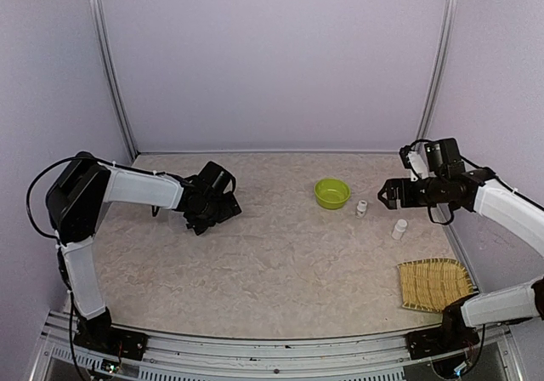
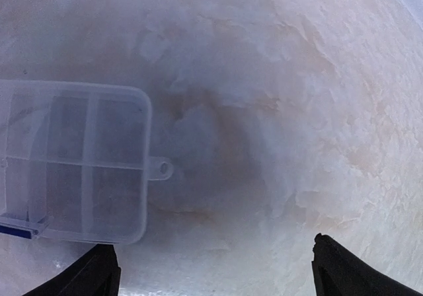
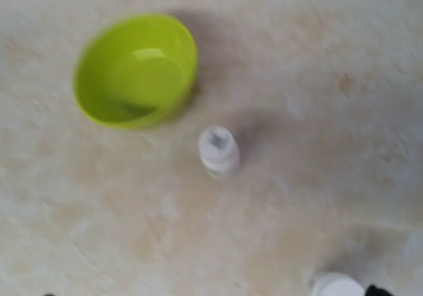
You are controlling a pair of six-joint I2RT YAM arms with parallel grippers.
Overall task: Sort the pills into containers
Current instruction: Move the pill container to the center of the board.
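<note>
Jaws spread, left arm (image 1: 140,187) stoops over pill box (image 2: 73,160).

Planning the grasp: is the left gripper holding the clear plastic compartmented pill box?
No, the clear plastic pill box lies flat on the table, apart from the open left gripper.

Table (image 1: 280,262) with bowl (image 1: 331,193), bottles (image 1: 362,207), box (image 2: 73,160), mat (image 1: 435,284)

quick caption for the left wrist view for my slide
Left gripper, jaws open, hovers over the beige table beside the clear compartmented pill box
</note>
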